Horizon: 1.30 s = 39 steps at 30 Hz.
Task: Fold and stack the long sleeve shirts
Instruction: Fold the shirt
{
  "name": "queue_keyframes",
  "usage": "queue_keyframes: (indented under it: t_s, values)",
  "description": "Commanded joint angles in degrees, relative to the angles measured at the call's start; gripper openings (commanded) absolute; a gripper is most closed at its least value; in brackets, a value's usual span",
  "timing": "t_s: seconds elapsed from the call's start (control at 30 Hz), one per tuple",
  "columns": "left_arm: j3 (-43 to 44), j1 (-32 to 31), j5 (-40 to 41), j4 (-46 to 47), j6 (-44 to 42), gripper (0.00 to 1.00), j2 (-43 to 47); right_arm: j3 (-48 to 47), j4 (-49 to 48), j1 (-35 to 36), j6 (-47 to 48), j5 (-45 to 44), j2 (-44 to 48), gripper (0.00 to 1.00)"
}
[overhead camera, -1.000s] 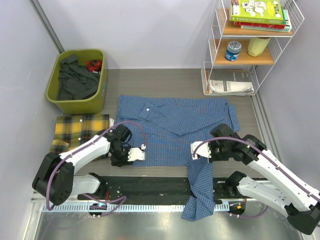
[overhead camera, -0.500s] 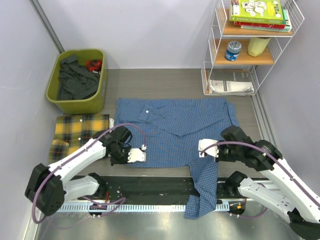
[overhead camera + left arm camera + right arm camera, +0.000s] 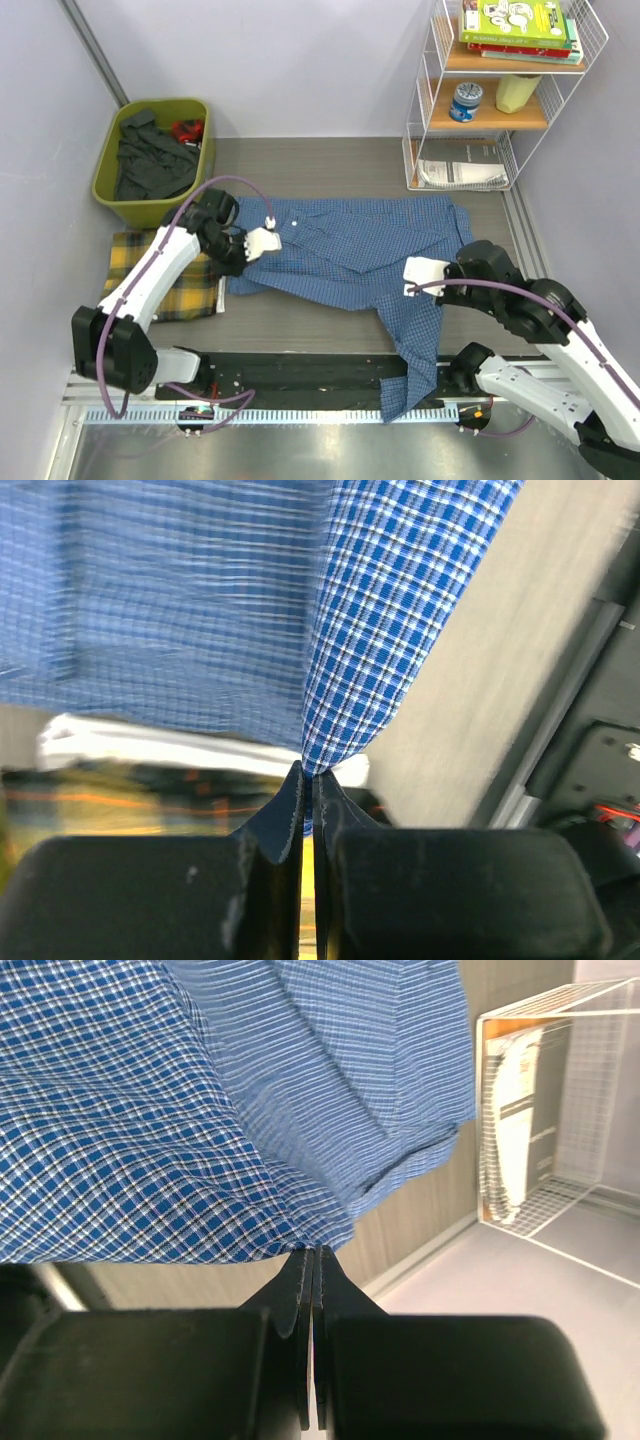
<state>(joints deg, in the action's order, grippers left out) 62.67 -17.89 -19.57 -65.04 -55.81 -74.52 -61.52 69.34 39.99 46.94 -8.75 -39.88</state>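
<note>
The blue checked shirt (image 3: 350,250) lies across the table's middle, its near side lifted and folded back, one sleeve (image 3: 415,350) hanging over the front rail. My left gripper (image 3: 262,241) is shut on the shirt's left hem, seen pinched in the left wrist view (image 3: 340,680). My right gripper (image 3: 418,275) is shut on the shirt's near shoulder, seen pinched in the right wrist view (image 3: 200,1160). The yellow plaid shirt (image 3: 150,275) lies folded at the left, partly under my left arm.
A green bin (image 3: 155,160) of dark clothes stands at the back left. A white wire shelf (image 3: 500,100) with books, a can and papers stands at the back right. The black front rail (image 3: 300,375) runs along the near edge.
Both grippers have lifted the blue shirt's near side and carried it away from the front edge. The left gripper moved far back and up; the right moved slightly right and back.
</note>
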Motion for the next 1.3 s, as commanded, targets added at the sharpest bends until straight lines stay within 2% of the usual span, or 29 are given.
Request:
queue_keyframes:
  t_s: [0.0,0.13,0.2,0.37,0.4,0.57,0.67,0.97,1.27]
  values:
    - [6.7,2.0,-2.0,0.6,-0.7,0.0,-4.3,-2.1,-8.8,-0.7,2.6,-4.4,-3.1,0.01]
    - [10.4,2.2,-1.5,1.8,0.1,0.0,-8.7,-2.2,-14.0,-5.6,5.4,-3.3,-6.9,0.01]
    - [11.6,2.4,-1.4,2.5,1.0,0.0,-10.4,-3.4,-14.4,-11.4,6.2,1.2,-10.4,0.01]
    - [13.7,3.2,-0.3,5.8,2.5,0.0,-12.3,-5.9,-16.6,-19.8,7.7,8.0,-17.1,0.01]
    - [14.6,3.6,-0.5,5.9,2.8,0.0,-12.9,-6.4,-17.1,-21.0,8.1,11.6,-18.0,0.01]
    - [20.9,4.5,-0.2,4.8,3.3,0.0,-16.2,-11.4,-19.9,-30.9,9.7,18.6,-23.2,0.01]
    - [22.7,4.4,0.7,6.0,3.2,0.04,-17.8,-13.7,-21.3,-34.7,10.4,21.5,-27.1,0.01]
    - [25.0,4.7,5.7,10.0,2.9,0.03,-24.9,-17.0,-27.8,-35.9,9.4,23.3,-37.9,0.01]
    - [28.7,6.6,6.6,12.7,4.3,0.02,-31.0,-17.7,-33.2,-36.4,9.8,21.9,-44.0,0.01]
